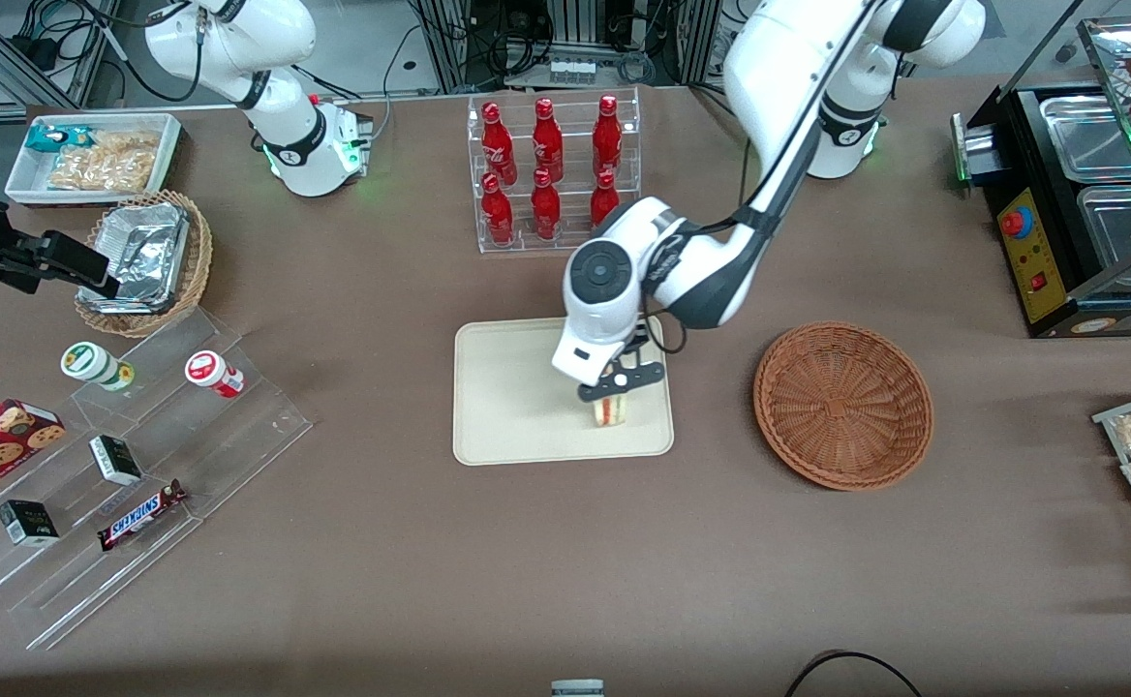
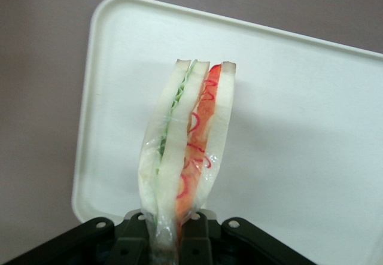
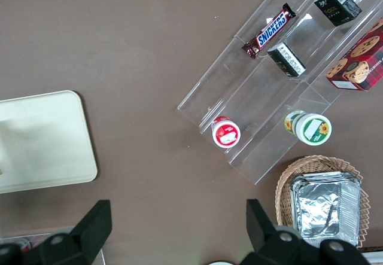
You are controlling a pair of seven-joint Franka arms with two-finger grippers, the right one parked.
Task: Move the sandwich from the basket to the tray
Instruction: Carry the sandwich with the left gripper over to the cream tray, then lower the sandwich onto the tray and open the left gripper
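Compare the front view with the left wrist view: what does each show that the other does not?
Only the front view shows the empty reddish-brown wicker basket, the rack of red bottles and the acrylic snack steps. Only the left wrist view shows the sandwich's layers closely: white bread, green filling, red and pink filling, in clear wrap. Both show the gripper shut on the sandwich over the cream tray, and brown table around it.

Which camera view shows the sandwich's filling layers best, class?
The left wrist view: the sandwich, held by the gripper over the tray, shows its green and red layers edge-on. The front view shows it small under the gripper. The right wrist view misses it.
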